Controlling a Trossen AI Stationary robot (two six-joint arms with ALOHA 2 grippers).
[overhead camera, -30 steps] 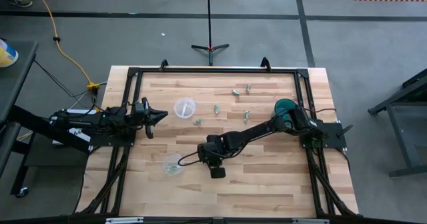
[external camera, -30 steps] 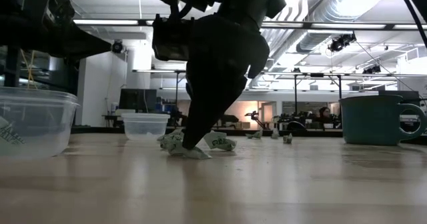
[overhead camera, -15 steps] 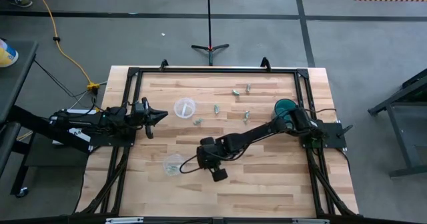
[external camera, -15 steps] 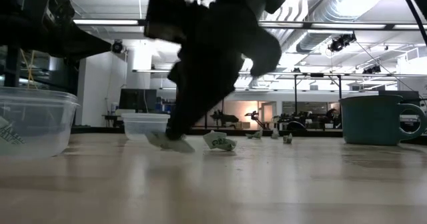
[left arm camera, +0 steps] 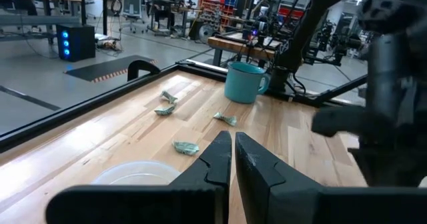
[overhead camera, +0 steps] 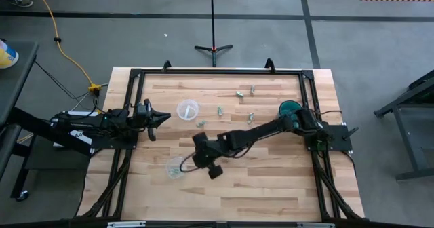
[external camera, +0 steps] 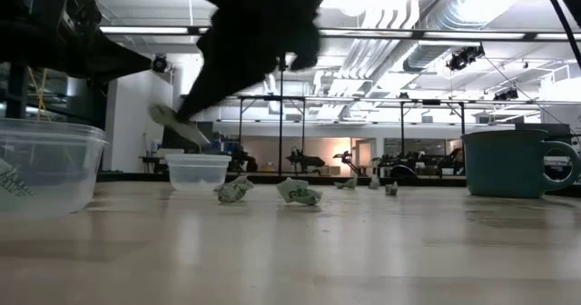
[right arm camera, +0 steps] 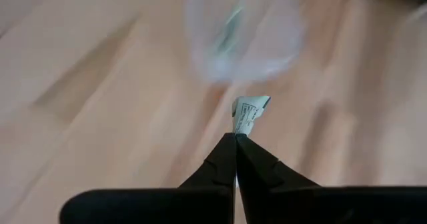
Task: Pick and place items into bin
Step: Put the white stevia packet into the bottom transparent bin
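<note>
The items are small crumpled pale green-grey pieces. Several lie on the wooden table (overhead camera: 271,180), among them one at the middle (overhead camera: 201,123) and one farther back (overhead camera: 239,94); five show in the low view (external camera: 234,190) (external camera: 298,192). My right gripper (overhead camera: 191,160) (right arm camera: 236,139) is shut on one piece (right arm camera: 249,112) (external camera: 172,125), above the table and beside a clear bin (overhead camera: 176,167) (external camera: 41,164). My left gripper (overhead camera: 161,117) (left arm camera: 232,159) is slightly open and empty at the table's left edge, next to a second clear cup (overhead camera: 187,109). My right gripper pinches the crumpled piece by its near edge (right arm camera: 240,129) between the two fingertips. The fingers slant down toward the table's left. The piece sticks out past the tips, lifted clear of the table.
A teal mug (overhead camera: 289,108) (external camera: 508,162) stands at the right, by the right arm's base. A dark frame (overhead camera: 217,72) runs around the table's edges. The right arm stretches across the table's middle.
My right gripper has gone toward the table's left edge and up, closing shut. The piece it holds has slid along the table and then been lifted clear, toward the clear bin at the near left.
</note>
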